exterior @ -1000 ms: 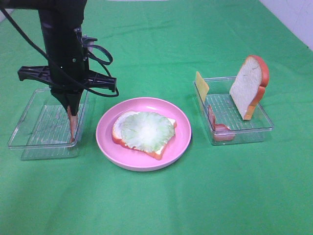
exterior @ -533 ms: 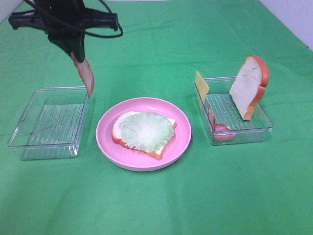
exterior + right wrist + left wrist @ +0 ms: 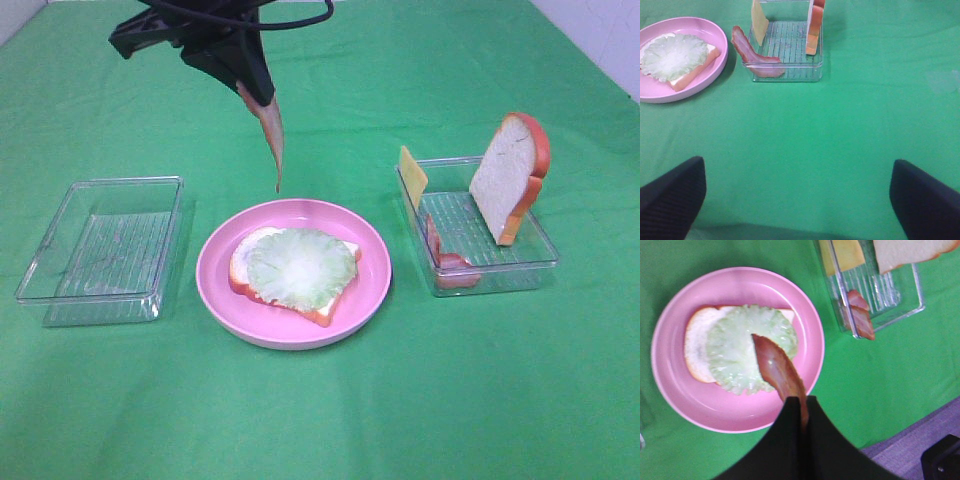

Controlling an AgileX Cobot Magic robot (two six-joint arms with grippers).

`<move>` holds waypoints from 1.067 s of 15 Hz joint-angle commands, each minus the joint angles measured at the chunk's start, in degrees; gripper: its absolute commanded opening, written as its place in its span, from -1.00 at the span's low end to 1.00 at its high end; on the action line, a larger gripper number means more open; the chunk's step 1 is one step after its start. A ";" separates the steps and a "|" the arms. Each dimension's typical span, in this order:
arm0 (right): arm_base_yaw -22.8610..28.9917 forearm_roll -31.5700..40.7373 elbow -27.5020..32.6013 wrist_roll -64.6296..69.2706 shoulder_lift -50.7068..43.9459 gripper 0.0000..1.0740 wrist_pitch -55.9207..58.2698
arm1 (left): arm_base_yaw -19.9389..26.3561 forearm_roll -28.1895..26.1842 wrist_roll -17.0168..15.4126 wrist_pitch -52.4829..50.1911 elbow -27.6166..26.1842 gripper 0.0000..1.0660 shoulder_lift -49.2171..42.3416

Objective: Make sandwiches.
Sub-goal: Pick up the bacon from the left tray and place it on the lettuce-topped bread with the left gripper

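Left tool [image 3: 256,92] pinched on 1 bacon strip [image 3: 272,140], hanging above far rim of plate [image 3: 215,270] | lettuce [image 3: 300,262] on bread [image 3: 243,262] lies below | right tool [image 3: 797,200] spread wide, empty | risk: limp strip, held by 1 end, may swing or slip, landing off lettuce

Left gripper [image 3: 262,98]: matte black plastic. Its two long flat black fingers [image 3: 775,450] are smooth and broad at the base, and taper to a narrow wedge tip with a thin seam between them. Behind them is a black angular crossbar [image 3: 150,32] with pointed ends. Thin glossy black cables [image 3: 290,22] curve in loops over the body. Right gripper [image 3: 800,192]: only two broad dark fingertips [image 3: 672,192] show. They are near-black with a bluish-grey cast, have rounded ends and a finely ribbed, fabric-like texture.
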 commanded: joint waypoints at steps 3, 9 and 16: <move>-0.23 -0.23 0.29 0.00 -1.83 0.78 -0.57 | -0.46 -12.78 6.76 4.18 -0.23 -1.00 5.33; -0.23 -0.17 0.29 0.00 -1.78 0.78 -0.57 | -3.38 -9.68 9.91 4.41 -0.23 -1.00 12.89; -0.23 -0.17 0.29 0.00 -1.78 0.78 -0.57 | -3.38 2.58 9.22 4.70 -0.23 -1.00 16.96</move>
